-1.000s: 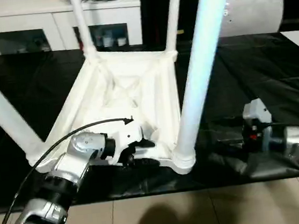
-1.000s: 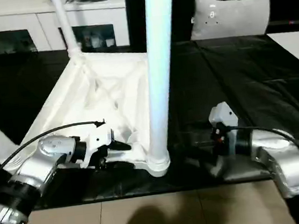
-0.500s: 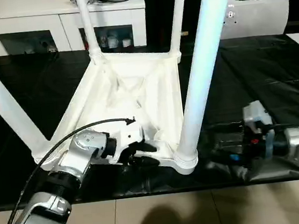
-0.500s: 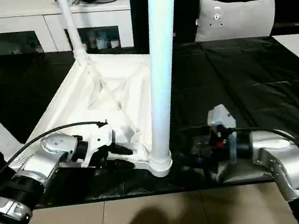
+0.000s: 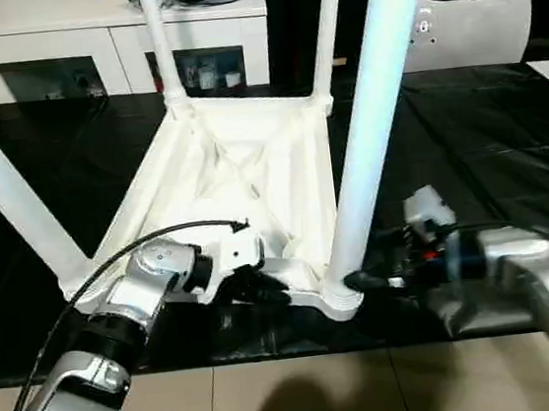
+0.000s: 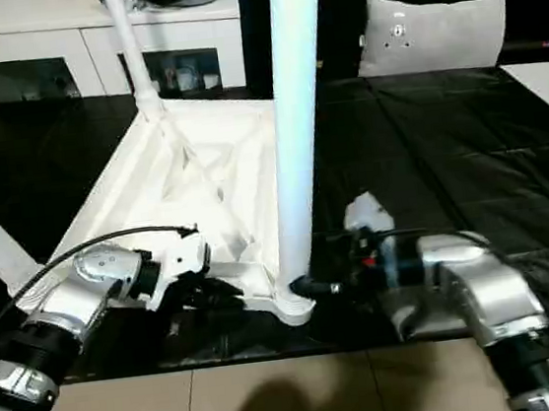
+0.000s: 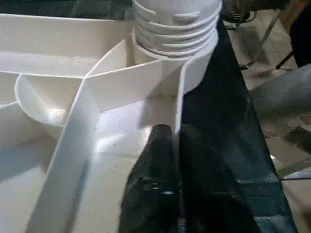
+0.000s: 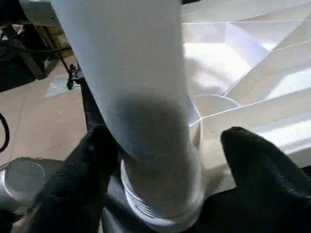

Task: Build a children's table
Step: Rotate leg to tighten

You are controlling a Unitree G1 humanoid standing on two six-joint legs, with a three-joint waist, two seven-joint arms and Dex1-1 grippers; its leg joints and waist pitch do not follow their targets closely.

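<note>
1. You are looking at the children's table lying upside down on the black-covered tabletop, ribbed underside facing up, with four legs rising from its corner sockets.

2. Change, left side: the left claw is now pinching the rim wall of the top right beside the near corner socket. A second ago its fingers were spread apart; in the left wrist view one finger is lying inside the wall and the other outside, closed onto it.

3. Change, right side: the right claw is coming in from the side toward the near leg. A second ago it was hanging well apart from the leg; now it is reaching the leg's base, just above the socket.

4. The right claw is about half open and closing. In the right wrist view one finger is touching or nearly touching the leg, and the other finger is standing clear of it. Nothing is gripped yet.

5. Meaning, as a judgement: you are bracing the top with the left claw so the right one can grip the last leg, probably to seat or tighten it.

6. View differences: the left wrist view is showing the leg's ribbed collar sitting in the socket. Whether it is fully home, you cannot tell.

7. The head views are showing the white cabinet and grey cushion behind.
</note>
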